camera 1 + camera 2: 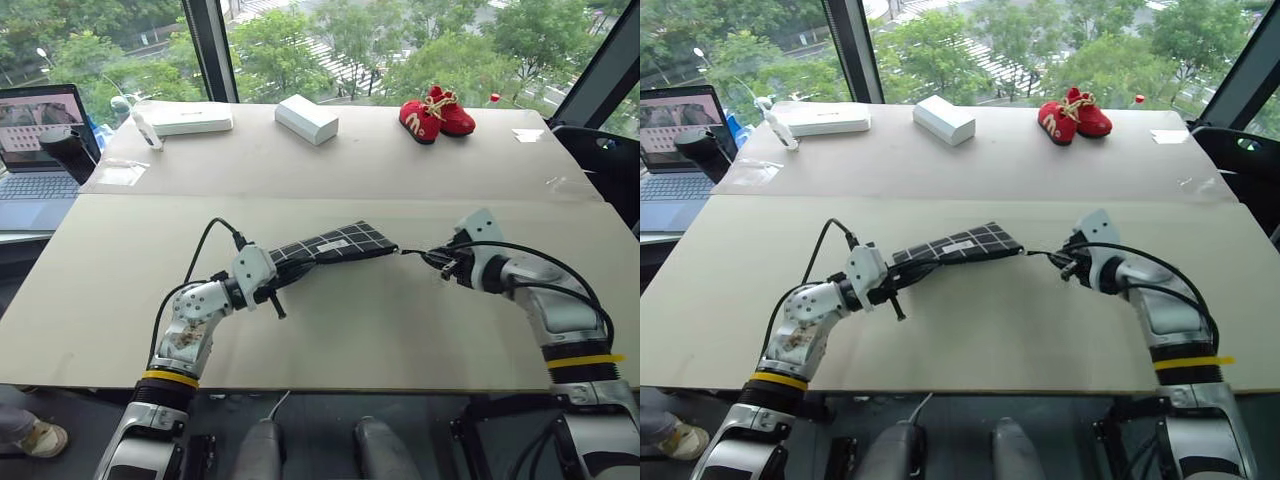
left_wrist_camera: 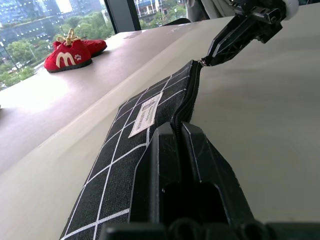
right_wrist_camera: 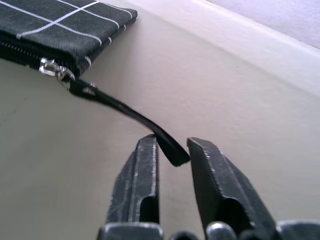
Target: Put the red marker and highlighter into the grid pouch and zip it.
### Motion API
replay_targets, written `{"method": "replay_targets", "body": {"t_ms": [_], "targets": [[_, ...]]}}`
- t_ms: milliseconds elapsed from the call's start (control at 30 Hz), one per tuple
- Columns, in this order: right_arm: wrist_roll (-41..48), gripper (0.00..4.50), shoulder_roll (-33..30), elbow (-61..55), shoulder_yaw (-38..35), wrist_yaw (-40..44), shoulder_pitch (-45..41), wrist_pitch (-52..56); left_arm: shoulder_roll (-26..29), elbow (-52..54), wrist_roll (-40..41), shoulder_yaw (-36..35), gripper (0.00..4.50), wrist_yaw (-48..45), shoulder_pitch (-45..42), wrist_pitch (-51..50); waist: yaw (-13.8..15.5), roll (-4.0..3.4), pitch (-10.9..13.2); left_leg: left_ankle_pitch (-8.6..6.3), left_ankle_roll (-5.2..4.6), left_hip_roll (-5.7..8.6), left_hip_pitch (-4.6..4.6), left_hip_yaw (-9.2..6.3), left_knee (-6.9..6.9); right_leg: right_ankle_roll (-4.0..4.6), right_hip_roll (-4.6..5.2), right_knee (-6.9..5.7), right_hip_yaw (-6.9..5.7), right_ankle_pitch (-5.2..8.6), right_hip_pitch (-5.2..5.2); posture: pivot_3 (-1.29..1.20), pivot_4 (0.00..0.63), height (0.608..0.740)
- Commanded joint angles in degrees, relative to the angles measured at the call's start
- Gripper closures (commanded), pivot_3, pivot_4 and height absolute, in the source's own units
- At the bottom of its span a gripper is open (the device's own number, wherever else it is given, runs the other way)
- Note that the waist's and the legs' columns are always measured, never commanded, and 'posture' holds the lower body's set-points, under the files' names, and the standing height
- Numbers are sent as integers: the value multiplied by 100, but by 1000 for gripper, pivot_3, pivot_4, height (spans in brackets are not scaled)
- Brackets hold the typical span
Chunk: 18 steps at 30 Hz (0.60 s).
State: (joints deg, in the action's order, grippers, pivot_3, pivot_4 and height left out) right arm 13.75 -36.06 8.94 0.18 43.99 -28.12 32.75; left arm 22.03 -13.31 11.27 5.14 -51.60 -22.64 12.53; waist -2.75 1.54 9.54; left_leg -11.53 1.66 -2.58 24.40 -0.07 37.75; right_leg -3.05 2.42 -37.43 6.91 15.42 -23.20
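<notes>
Left eye view: grid pouch (image 1: pixel 335 243) held up above the pale surface (image 1: pixel 330 330) by the left gripper, zipper edge toward the robot, white label on its upper face. Left gripper (image 1: pixel 272 292) at the pouch's near-left end, fingers (image 2: pixel 167 165) pressed together and clamped on the zipper edge (left wrist view puts the two black fingers tight against each other with the zipper line running straight out from between them). Zipper line drawn shut along the visible length, metal slider (image 3: pixel 50 67) sitting at the far-right corner.

Right gripper (image 1: pixel 437 262) just off that corner, apart from the fabric itself. Black pull cord (image 3: pixel 127 114) stretched from the slider toward it; right wrist view shows the cord's free end lying in the gap between the two fingers (image 3: pixel 142 175), which stand parted with space on either side of it, released rather than pinching.

Red marker and highlighter: cannot tell where they are.

Farther back on the surface, well apart from the pouch: pair of small red shoes (image 1: pixel 436 113), white box (image 1: pixel 306 118), longer flat white box (image 1: pixel 190 118). Open laptop (image 1: pixel 40 150) off the left edge.
</notes>
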Motion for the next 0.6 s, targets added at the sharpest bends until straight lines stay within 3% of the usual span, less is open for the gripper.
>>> {"method": "replay_targets", "body": {"t_ms": [33,100,367,467,600], "targets": [[307,1794,185,-354,-77,88,-65,262,3,61,47,-81,4500,19,-107,141,4,0,0,0,0,0,0,0,0,0,0,0,1,0,0,0,150,729],[465,1168,214,-329,-175,164,-102,542,7,105,50,-75,4500,14,-94,119,18,0,0,0,0,1,1,0,1,0,1,-1,0,0,0,0,150,729],[510,1168,-882,145,-781,783,146,246,67,103,125,-7,4500,-280,-124,188,126,0,1,0,0,5,8,0,2,-2,7,22,-3,-1,5,0,150,729],[874,1168,-1483,-240,-1200,1593,783,241,21,-177,171,128,4500,-737,-324,504,171,0,1,-4,-6,2,9,0,0,-2,4,26,-5,-1,5,0,150,729],[1436,1168,-1809,-914,-1756,2269,1670,267,-84,-762,204,250,4500,-1341,-709,1039,189,-1,0,-5,-9,5,14,2,0,-2,5,32,-3,-1,6,0,150,729]]}}
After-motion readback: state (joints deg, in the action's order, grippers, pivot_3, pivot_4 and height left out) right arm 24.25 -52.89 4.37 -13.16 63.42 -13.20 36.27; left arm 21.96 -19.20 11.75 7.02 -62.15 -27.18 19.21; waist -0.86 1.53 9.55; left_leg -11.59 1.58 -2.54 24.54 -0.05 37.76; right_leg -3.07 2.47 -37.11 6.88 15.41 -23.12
